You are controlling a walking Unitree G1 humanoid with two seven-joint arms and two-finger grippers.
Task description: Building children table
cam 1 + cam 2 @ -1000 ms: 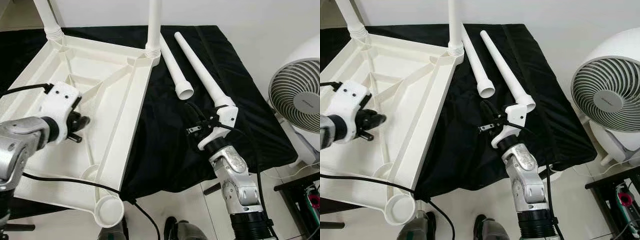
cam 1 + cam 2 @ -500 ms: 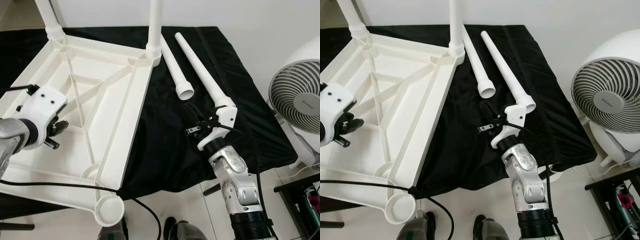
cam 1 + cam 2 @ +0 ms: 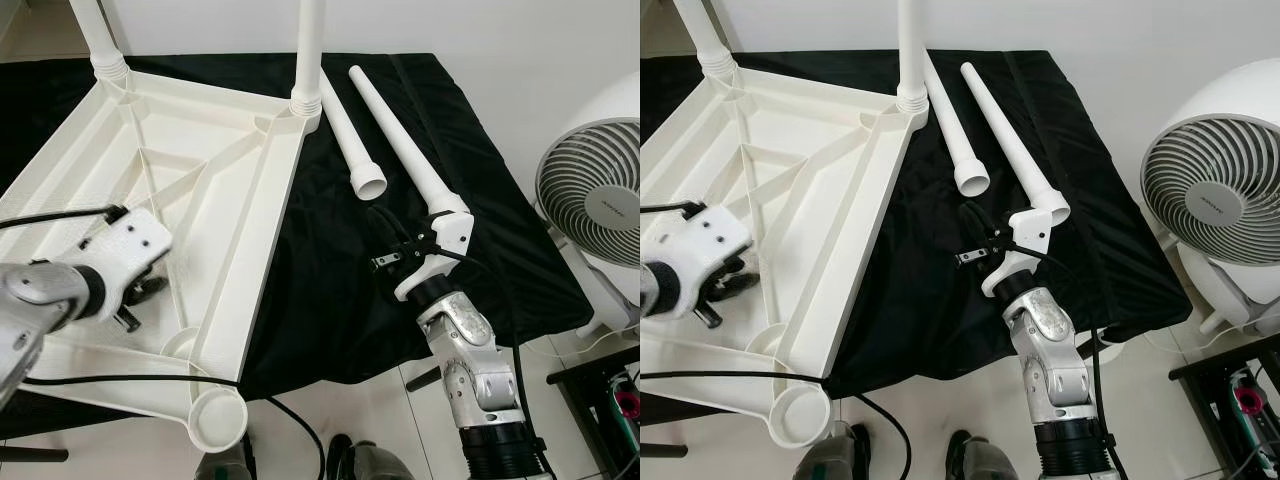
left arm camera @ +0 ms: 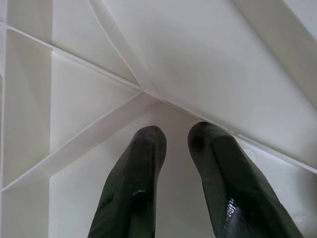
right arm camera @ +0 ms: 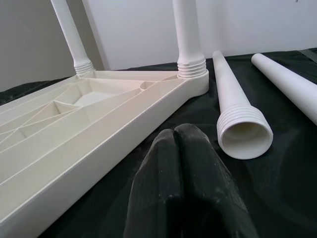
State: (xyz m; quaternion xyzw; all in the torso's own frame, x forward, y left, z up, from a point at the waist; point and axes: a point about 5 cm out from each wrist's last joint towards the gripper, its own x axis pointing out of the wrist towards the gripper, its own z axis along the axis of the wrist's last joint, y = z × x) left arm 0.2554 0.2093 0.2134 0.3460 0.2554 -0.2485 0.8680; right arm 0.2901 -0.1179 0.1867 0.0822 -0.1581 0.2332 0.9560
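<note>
White tabletop (image 3: 200, 180) lies upside down on a black cloth (image 3: 330, 280), ribs facing up. Two legs (image 3: 308, 50) stand screwed into its far corner sockets. Two loose legs (image 3: 345, 130) lie on the cloth just beside the tabletop's right edge, threaded ends toward the robot.

Left gripper (image 4: 173, 141) hovers over the tabletop's ribbed underside near its front left part, fingers (image 4: 133, 183) slightly parted, grasping nothing.

Right gripper (image 5: 181, 134) rests low over the cloth between the tabletop's right edge and the nearer loose leg, fingertips pressed together, empty.

White fan (image 3: 600, 200) stands right of the cloth.
</note>
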